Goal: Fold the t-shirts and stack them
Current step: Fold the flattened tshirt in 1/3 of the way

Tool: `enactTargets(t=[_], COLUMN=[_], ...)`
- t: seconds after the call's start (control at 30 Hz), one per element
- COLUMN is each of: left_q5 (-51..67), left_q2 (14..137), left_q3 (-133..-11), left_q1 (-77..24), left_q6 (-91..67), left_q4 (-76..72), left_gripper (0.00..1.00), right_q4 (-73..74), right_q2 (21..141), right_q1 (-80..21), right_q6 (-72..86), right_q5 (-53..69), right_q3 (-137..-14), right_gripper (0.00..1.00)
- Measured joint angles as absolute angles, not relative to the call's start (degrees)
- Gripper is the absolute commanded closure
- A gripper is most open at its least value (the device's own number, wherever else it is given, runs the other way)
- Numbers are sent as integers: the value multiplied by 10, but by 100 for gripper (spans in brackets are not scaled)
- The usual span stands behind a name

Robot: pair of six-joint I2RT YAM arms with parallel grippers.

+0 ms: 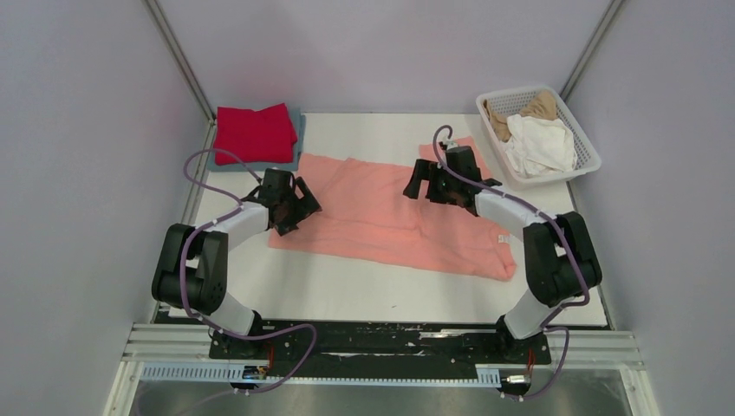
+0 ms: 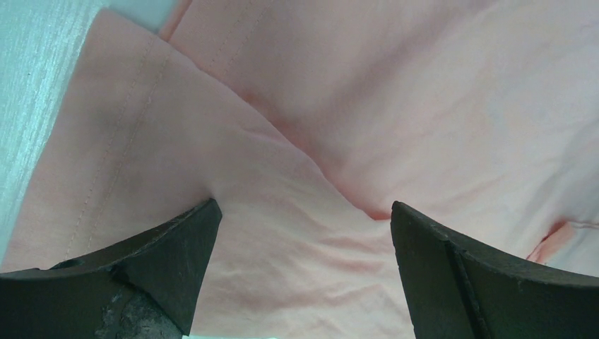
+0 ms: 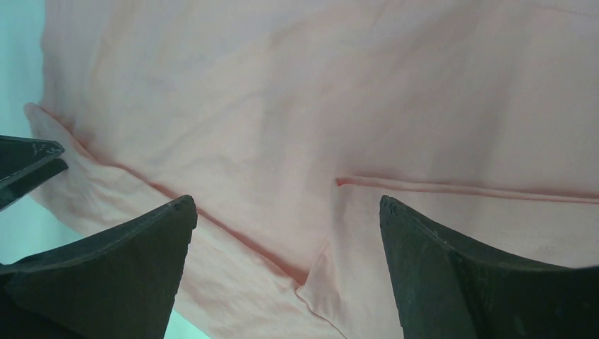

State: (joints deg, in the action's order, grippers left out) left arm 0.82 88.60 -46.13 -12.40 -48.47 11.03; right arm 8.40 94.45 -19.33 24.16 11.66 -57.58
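My salmon-pink t-shirt (image 1: 373,221) lies spread on the table (image 1: 347,299), partly folded. The left gripper (image 1: 299,206) and right gripper (image 1: 425,186) hover over it, fingers apart. I'd pinch matching edges on both sides, then lift evenly so the fold lands straight.

The table (image 1: 373,290) lies open along its near edge. The red shirt stack (image 1: 254,132) blocks the far left corner, the basket (image 1: 586,147) the far right; the strip between them looks passable.

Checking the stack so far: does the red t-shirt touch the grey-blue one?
Touching. Top external view: the folded red t-shirt lies on the grey-blue t-shirt, whose edge peeks out beneath.
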Motion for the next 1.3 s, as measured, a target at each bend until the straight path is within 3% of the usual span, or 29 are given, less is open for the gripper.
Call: enactTargets(t=[0.13,0.37,0.73,0.97,1.3], left_q5=[-6,-17,-15,-20,-32], left_q2=[885,861,705,568,443], left_q3=[-461,-441,-317,-249,-214], left_q1=[-124,-124,-131,-163,-172], left_q6=[-484,-485,-530,-587,-649], left_q4=[114,122,158,236,352], left_gripper=[0,0,0,0,0], right_q4=[77,109,179,288,377], right_q2=[936,802,646,527,511], right_q1=[-198,-198,-198,-210,-273], right_q6=[245,270,298,324,391], right_q5=[93,52,83,114,87], right_q3=[-574,-408,-279,-243,-247], right_gripper=[0,0,0,0,0])
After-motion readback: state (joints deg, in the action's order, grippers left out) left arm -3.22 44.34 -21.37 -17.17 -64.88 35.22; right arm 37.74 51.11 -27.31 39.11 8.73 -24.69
